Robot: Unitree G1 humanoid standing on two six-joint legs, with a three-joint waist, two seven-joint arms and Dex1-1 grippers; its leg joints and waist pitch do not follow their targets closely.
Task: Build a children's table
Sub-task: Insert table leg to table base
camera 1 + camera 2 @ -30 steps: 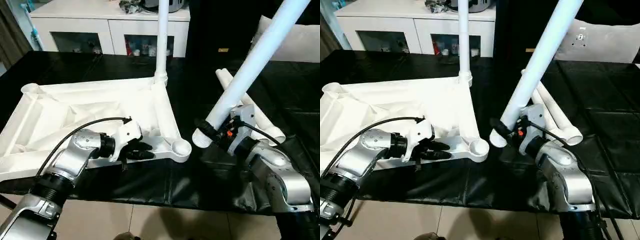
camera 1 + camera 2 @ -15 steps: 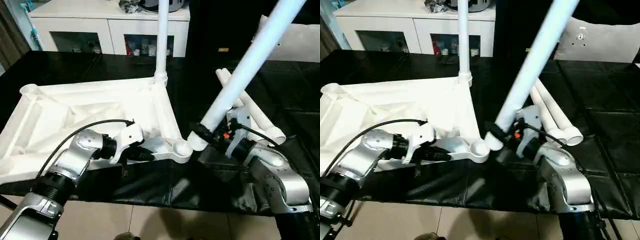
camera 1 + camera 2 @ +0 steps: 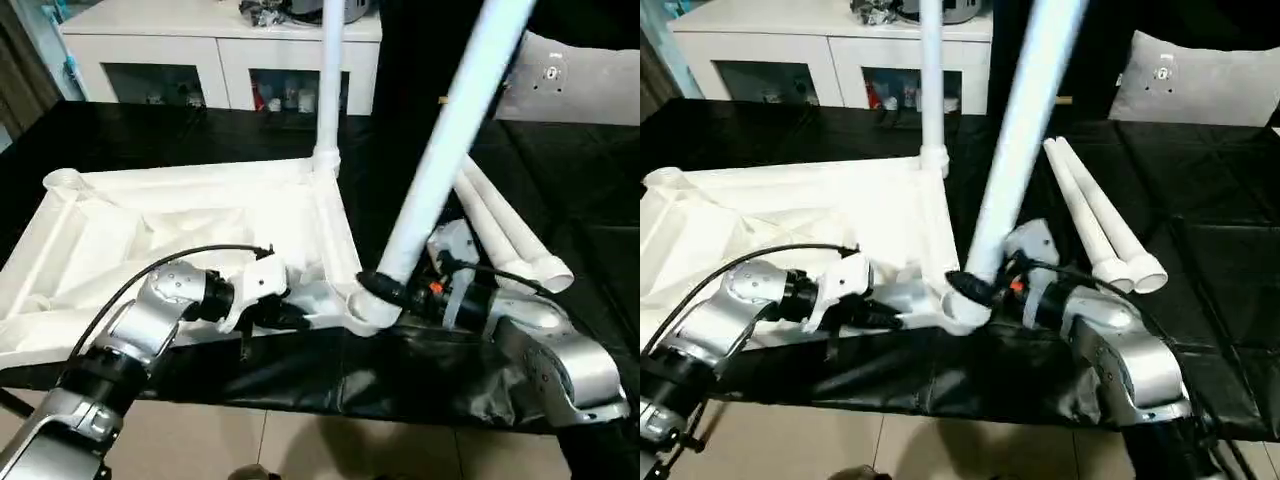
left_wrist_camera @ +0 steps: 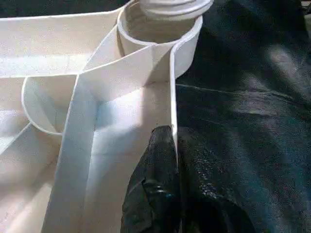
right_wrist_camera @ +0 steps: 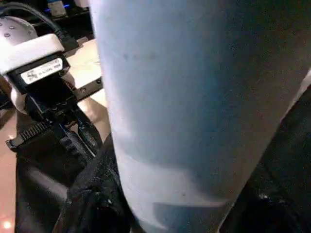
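The children's table top (image 3: 190,225) lies upside down on the black cloth, ribs up. One white leg (image 3: 328,80) stands upright in its far right corner socket. My left gripper (image 3: 288,318) is shut on the top's near rim (image 4: 172,141), one black finger (image 4: 155,189) inside the wall. My right gripper (image 3: 383,289) is shut on a second leg (image 3: 440,140) just above its thick end. That leg leans up to the right, its end resting at the near right corner socket (image 4: 160,34). Up close my right fingers show on either side of the held leg (image 5: 194,97).
Two loose legs (image 3: 510,235) lie side by side on the cloth to the right. A grey hard panel sits at the back right. Behind the table stands a white cabinet (image 3: 200,50). The floor (image 3: 300,450) shows past the near edge.
My right arm has carried the leg leftwards and tipped it more upright, bringing its thick end onto the near right corner socket. My left gripper has shut on the rim.
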